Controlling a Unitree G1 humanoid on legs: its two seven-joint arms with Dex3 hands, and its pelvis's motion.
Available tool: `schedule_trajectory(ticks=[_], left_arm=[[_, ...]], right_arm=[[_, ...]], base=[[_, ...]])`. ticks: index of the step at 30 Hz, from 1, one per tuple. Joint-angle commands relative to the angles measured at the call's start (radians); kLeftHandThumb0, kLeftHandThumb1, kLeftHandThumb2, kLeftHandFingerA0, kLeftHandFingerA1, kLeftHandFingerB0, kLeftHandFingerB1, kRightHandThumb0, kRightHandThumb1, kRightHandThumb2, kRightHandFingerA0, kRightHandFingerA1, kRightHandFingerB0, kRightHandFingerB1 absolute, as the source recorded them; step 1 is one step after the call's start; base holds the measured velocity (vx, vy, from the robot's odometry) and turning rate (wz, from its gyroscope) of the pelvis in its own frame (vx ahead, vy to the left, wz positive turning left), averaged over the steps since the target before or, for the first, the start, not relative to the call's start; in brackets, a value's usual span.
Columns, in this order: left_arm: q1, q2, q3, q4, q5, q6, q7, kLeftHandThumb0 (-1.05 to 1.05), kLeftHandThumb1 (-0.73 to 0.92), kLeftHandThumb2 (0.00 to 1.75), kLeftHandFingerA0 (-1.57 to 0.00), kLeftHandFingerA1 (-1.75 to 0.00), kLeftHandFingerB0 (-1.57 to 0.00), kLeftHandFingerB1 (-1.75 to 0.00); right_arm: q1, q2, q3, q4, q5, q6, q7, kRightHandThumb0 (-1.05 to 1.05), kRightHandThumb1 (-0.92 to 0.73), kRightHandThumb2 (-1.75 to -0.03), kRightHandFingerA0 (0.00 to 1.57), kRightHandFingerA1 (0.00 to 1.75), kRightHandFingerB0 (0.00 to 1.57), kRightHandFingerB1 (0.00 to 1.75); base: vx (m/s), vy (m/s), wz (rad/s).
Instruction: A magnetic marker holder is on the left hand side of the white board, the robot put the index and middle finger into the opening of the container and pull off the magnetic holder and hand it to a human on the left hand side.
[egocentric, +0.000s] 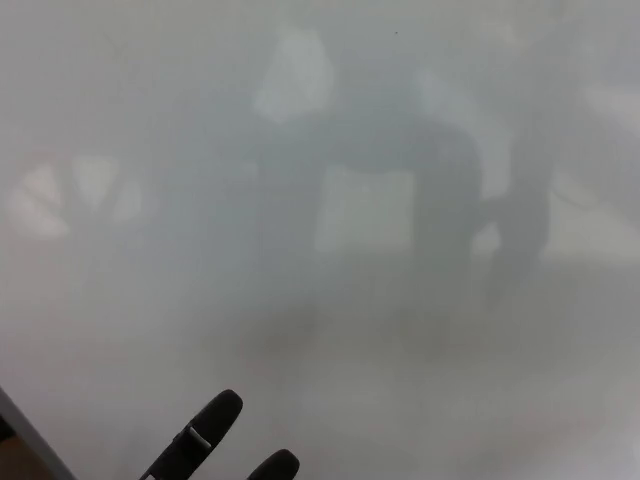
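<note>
The whiteboard (380, 200) fills almost the whole head view, glossy white with dim grey reflections on it. Only two black fingertips (215, 415) of my left hand (225, 445) rise from the bottom edge, left of centre, spread apart in front of the board. Nothing shows between them. The rest of that hand is cut off by the picture's lower edge. The magnetic marker holder is not in view. My right hand is not in view either.
The board's grey frame edge (30, 435) runs diagonally across the bottom left corner, with a brown strip beyond it. A blurred dark reflection (440, 200) of a standing shape lies across the board's middle.
</note>
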Motion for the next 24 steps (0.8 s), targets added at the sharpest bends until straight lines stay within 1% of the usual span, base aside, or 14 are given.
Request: schedule_trajectory(ticks=[1, 4, 5, 7, 8, 9, 13, 14, 15, 17, 18, 21, 23, 24], left_arm=[[-0.105, 0.115, -0.338, 0.664, 0.966, -0.712, 0.959, -0.41, 0.56, 0.57, -0.28, -0.41, -0.21, -0.31], [-0.115, 0.132, -0.367, 0.687, 0.988, -0.740, 0.978, -0.41, 0.56, 0.57, -0.30, -0.40, -0.20, -0.32], [-0.109, 0.136, -0.381, 0.699, 0.996, -0.756, 0.991, -0.42, 0.56, 0.57, -0.29, -0.39, -0.21, -0.33], [-0.105, 0.137, -0.391, 0.710, 0.998, -0.764, 1.003, -0.42, 0.56, 0.57, -0.29, -0.39, -0.21, -0.33], [-0.091, 0.137, -0.393, 0.721, 0.994, -0.787, 1.005, -0.41, 0.57, 0.57, -0.32, -0.40, -0.22, -0.33], [-0.080, 0.136, -0.392, 0.727, 0.986, -0.799, 1.005, -0.41, 0.57, 0.58, -0.28, -0.39, -0.22, -0.33], [-0.068, 0.128, -0.389, 0.746, 0.964, -0.810, 1.013, -0.40, 0.56, 0.58, -0.30, -0.39, -0.25, -0.34], [-0.070, 0.128, -0.393, 0.751, 0.963, -0.811, 1.019, -0.46, 0.47, 0.71, -0.26, -0.46, -0.22, -0.42], [-0.081, 0.130, -0.402, 0.762, 0.966, -0.817, 1.031, -0.47, 0.47, 0.71, -0.27, -0.47, -0.22, -0.43], [-0.096, 0.131, -0.411, 0.777, 0.966, -0.826, 1.040, -0.47, 0.47, 0.71, -0.27, -0.47, -0.22, -0.43], [-0.110, 0.132, -0.413, 0.779, 0.967, -0.830, 1.043, -0.40, 0.57, 0.58, -0.33, -0.41, -0.25, -0.34], [-0.208, 0.133, -0.418, 0.796, 0.964, -0.827, 1.048, -0.42, 0.58, 0.58, -0.32, -0.42, -0.23, -0.34], [-0.258, 0.132, -0.413, 0.802, 0.958, -0.822, 1.050, -0.41, 0.58, 0.58, -0.32, -0.41, -0.24, -0.34], [-0.319, 0.133, -0.406, 0.816, 0.948, -0.826, 1.051, -0.41, 0.58, 0.58, -0.33, -0.42, -0.26, -0.34]], right_arm=[[-0.062, -0.030, 0.001, 0.009, -0.020, 0.031, -0.057, -0.55, -0.76, -0.65, 0.69, 0.50, 0.05, 0.18], [-0.070, -0.029, 0.009, 0.012, -0.030, 0.033, -0.064, -0.54, -0.77, -0.66, 0.73, 0.51, 0.04, 0.17], [-0.065, -0.029, 0.013, 0.013, -0.033, 0.034, -0.067, -0.51, -0.77, -0.66, 0.79, 0.52, 0.05, 0.18], [-0.059, -0.028, 0.014, 0.013, -0.034, 0.034, -0.073, -0.51, -0.77, -0.66, 0.79, 0.52, 0.05, 0.18], [-0.045, -0.029, 0.015, 0.012, -0.034, 0.026, -0.075, -0.51, -0.78, -0.63, 0.78, 0.50, 0.03, 0.26], [-0.036, -0.029, 0.018, 0.012, -0.036, 0.023, -0.079, -0.50, -0.77, -0.66, 0.77, 0.51, 0.06, 0.18], [-0.022, -0.030, 0.022, 0.012, -0.039, 0.026, -0.077, -0.49, -0.78, -0.67, 0.75, 0.51, 0.05, 0.17], [-0.020, -0.031, 0.021, 0.011, -0.037, 0.026, -0.074, -0.49, -0.77, -0.66, 0.76, 0.51, 0.06, 0.18], [-0.022, -0.031, 0.015, 0.010, -0.032, 0.022, -0.070, -0.50, -0.77, -0.66, 0.76, 0.50, 0.06, 0.18], [-0.028, -0.031, 0.010, 0.009, -0.027, 0.016, -0.068, -0.50, -0.77, -0.66, 0.76, 0.50, 0.06, 0.18], [-0.040, -0.030, 0.005, 0.009, -0.023, 0.016, -0.064, -0.54, -0.77, -0.66, 0.77, 0.51, 0.06, 0.19], [-0.118, -0.034, -0.015, 0.007, -0.008, 0.030, -0.047, -0.54, -0.78, -0.66, 0.75, 0.50, 0.06, 0.18], [-0.165, -0.034, -0.024, 0.007, -0.002, 0.043, -0.041, -0.55, -0.78, -0.66, 0.80, 0.52, 0.07, 0.18], [-0.221, -0.034, -0.034, 0.007, 0.005, 0.058, -0.034, -0.58, -0.64, -0.92, 0.76, 0.64, 0.02, 0.27]], base=[[0.00, 0.000, 0.00], [0.00, 0.000, 0.00], [0.00, 0.000, 0.00], [0.00, 0.000, 0.00], [0.00, 0.000, 0.00], [0.00, 0.000, 0.00], [0.00, 0.000, 0.00], [0.00, 0.000, 0.00], [0.00, 0.000, 0.00], [0.00, 0.000, 0.00], [0.00, 0.000, 0.00], [0.00, 0.000, 0.00], [0.00, 0.000, 0.00], [0.00, 0.000, 0.00]])
